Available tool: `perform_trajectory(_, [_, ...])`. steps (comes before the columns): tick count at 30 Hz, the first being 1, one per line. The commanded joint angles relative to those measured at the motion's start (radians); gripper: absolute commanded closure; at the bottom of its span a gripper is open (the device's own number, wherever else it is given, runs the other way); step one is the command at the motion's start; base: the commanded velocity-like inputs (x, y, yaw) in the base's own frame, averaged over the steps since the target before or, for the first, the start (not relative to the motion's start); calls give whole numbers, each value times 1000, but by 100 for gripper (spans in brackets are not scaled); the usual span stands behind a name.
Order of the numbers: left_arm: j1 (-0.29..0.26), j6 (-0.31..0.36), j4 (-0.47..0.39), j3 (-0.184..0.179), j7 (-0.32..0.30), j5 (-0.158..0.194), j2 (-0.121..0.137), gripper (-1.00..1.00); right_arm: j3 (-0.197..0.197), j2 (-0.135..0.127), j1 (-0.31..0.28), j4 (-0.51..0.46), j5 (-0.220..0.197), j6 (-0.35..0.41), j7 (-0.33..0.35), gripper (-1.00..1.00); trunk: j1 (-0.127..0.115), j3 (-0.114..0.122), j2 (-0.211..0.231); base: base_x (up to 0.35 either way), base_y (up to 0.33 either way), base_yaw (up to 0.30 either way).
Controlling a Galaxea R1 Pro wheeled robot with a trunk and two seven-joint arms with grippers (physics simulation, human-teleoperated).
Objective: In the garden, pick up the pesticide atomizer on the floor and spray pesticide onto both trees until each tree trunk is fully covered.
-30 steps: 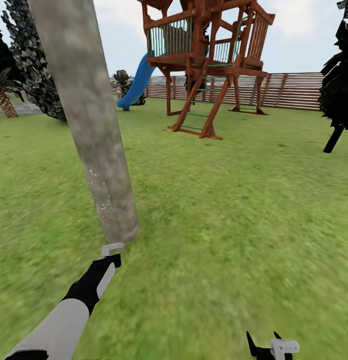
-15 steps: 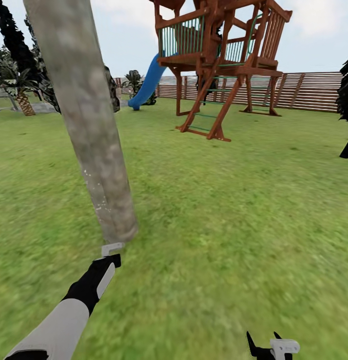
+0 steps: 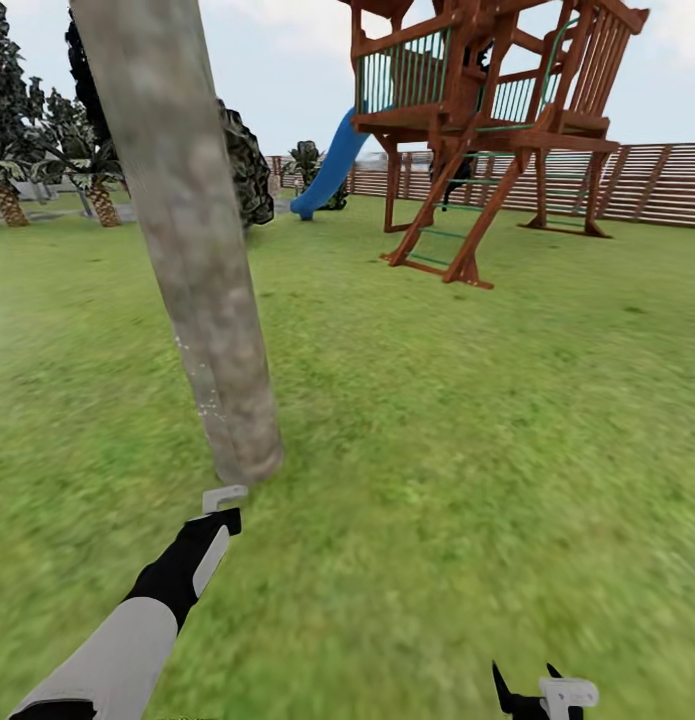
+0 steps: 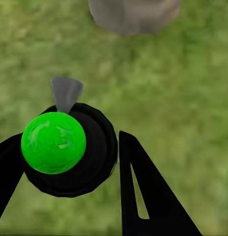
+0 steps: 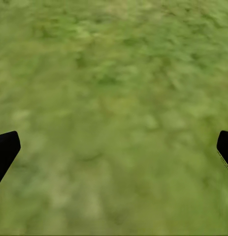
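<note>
tree trunk (image 3: 192, 250) cut off by top edge, right pincer (image 3: 527, 690) cropped at bottom, grass (image 5: 114, 98) blurred

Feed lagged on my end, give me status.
Left gripper shut on atomizer, aimed near tree trunk base. Right gripper open over grass. Nothing in between.

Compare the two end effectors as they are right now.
The left end effector is closed around a black bottle with a green top; the right end effector is open with nothing between its fingers. The left points toward the tree trunk's base; the right faces bare grass. Both have black fingers.
</note>
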Motion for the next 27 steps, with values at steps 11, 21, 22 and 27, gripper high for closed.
perform_trajectory(11, [0,0,0,0,0,-1,0,100,0,0,0,0,0,0,0,-100,0,0,0,117,-268,278])
perform_trajectory(21, [0,0,0,0,0,-1,2,100,0,-1,0,-1,0,0,0,-100,0,0,0,150,-262,212])
perform_trajectory(22, [0,0,0,0,0,-1,2,100,0,-1,0,-1,0,0,0,-100,0,0,0,167,-256,14])
perform_trajectory(27, [0,1,0,0,0,0,1,100,0,-2,0,-1,0,0,0,-100,0,0,0,144,-258,2])
